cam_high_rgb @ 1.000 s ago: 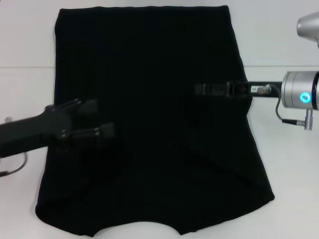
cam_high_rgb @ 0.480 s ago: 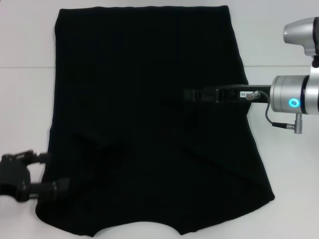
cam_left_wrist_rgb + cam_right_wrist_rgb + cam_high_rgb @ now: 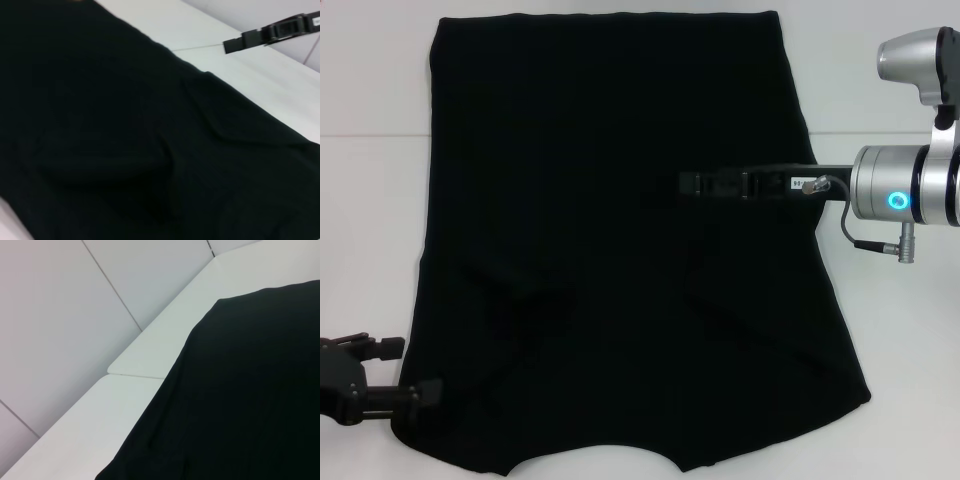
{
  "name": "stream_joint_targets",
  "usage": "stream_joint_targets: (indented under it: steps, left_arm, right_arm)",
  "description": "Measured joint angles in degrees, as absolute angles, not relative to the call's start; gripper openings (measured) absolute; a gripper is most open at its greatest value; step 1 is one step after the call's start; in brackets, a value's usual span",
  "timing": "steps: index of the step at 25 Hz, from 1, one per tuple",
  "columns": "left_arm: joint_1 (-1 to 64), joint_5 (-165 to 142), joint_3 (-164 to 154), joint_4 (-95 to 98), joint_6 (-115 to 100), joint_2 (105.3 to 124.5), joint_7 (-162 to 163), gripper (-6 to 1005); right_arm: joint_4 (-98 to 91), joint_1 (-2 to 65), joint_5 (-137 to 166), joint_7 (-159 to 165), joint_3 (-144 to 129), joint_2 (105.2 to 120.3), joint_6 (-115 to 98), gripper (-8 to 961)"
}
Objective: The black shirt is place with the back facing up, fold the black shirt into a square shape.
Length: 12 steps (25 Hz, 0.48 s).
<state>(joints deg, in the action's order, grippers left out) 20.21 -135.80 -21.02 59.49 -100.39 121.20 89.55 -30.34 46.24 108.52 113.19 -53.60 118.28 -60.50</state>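
The left gripper (image 3: pixel 408 370) sits low at about eight o'clock in the head view, off the near-left corner of the black shirt (image 3: pixel 620 240), its two fingers spread apart with nothing between them; the lower finger (image 3: pixel 420 392) reaches past the hem, over the cloth, though whether it touches is hard to tell. The right gripper (image 3: pixel 692 184) reaches in from three o'clock, stretched out level over the right half of the shirt, a little right of its middle; it shows dark against dark cloth, so I cannot tell whether its fingers are apart or together, nor whether it presses on the fabric. Behind it the silver wrist (image 3: pixel 905 190) with a lit blue ring hangs over the white table (image 3: pixel 370 200) just past the shirt's right edge. The shirt lies spread flat across the middle of the table, plain black side up, its sides folded in so it forms a tall shape wider toward six o'clock, with soft creases and a raised fold in the near half. From the left wrist view the same creased cloth (image 3: pixel 125 150) fills most of the scene, and the right gripper (image 3: pixel 235 44) shows far off above it
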Motion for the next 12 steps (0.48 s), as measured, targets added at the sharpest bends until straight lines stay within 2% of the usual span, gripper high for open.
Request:
stream_joint_targets:
  steps: [6,12]
  left_arm:
    - [19.94,-136.48,-22.54,60.55,-100.19,121.71,89.15,936]
    - [20.21,-136.58,-25.08,60.43,-95.87,123.13,82.2,937]
  right_arm:
    - [-30.38,46.01,108.43,112.88,-53.43,118.27,-60.53,854]
    - [-30.41,45.8,108.36,113.23,-53.39,117.9,-60.55,853]
